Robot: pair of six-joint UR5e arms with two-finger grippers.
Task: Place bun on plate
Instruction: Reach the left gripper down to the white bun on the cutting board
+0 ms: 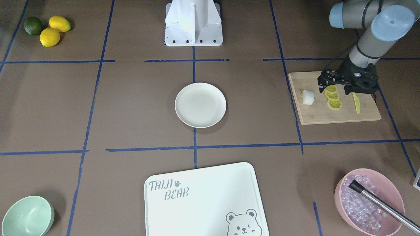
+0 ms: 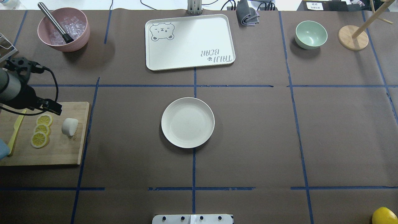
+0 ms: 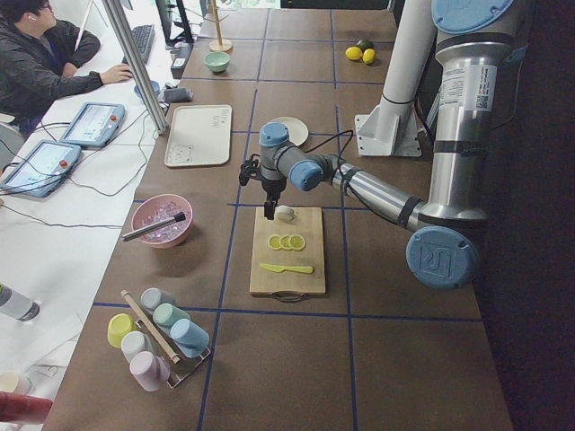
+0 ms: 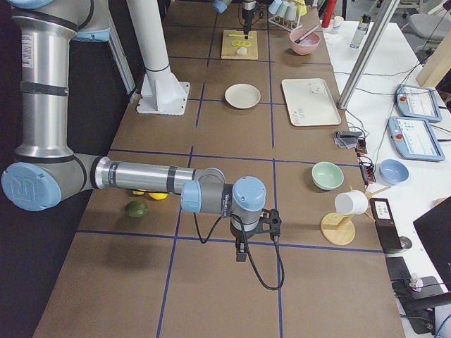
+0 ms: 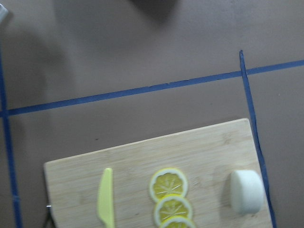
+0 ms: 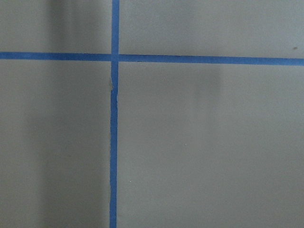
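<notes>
White bun (image 2: 69, 126) lies on side on wooden board (image 2: 62, 152) beside lemon slices (image 2: 42, 130); left hand (image 1: 333, 87) state: cannot tell.

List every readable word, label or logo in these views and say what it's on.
"TAIJI BEAR": printed on the white tray, beside a paw mark, with a bear face in the corner.
Small mark on the wooden cutting board, near the bun: too small to read.
White card at the table's far edge: print too blurred to read.
</notes>
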